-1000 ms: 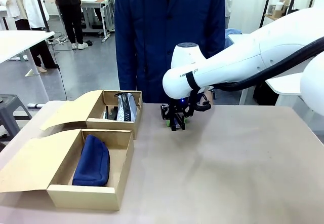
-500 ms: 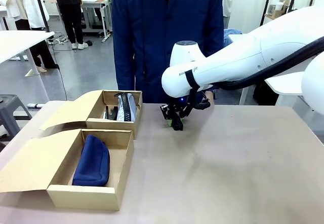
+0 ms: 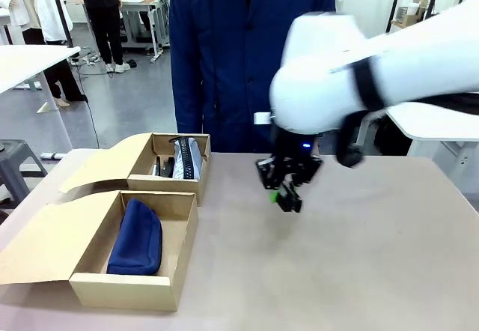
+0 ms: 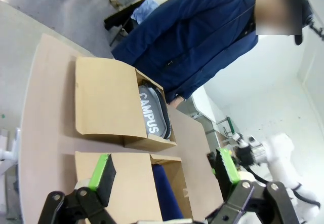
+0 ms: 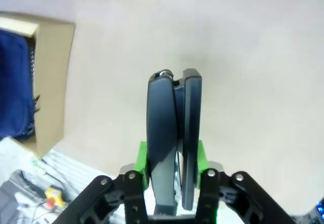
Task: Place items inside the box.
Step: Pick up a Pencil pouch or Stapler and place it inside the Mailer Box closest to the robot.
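The right pincer (image 5: 172, 165) is clamped narrow on a black stapler (image 5: 163, 127), one green pad (image 5: 143, 159) pressed on each flat side. The stapler stands on edge between the fingers and sticks out well past their tips, with its hinge end farthest from the wrist. Under the pincer lies the bare brown table (image 5: 243, 82). Seen from the front, this pincer and its arm are blurred. It hangs over the middle of the table, and both cardboard boxes lie well off to its left. The near box (image 3: 127, 290) is open, and a navy blue pouch (image 3: 136, 239) lies flat on its floor. The far box (image 3: 161, 183) sits just behind it and holds a grey case (image 3: 187, 159) printed CAMPUS. Beyond the pincer, at the far edge of the table, stands a person (image 3: 224, 61) in a dark blue coat. The left pincer (image 4: 164, 169) stands wide, high over the two boxes, which lie below and ahead of its fingers
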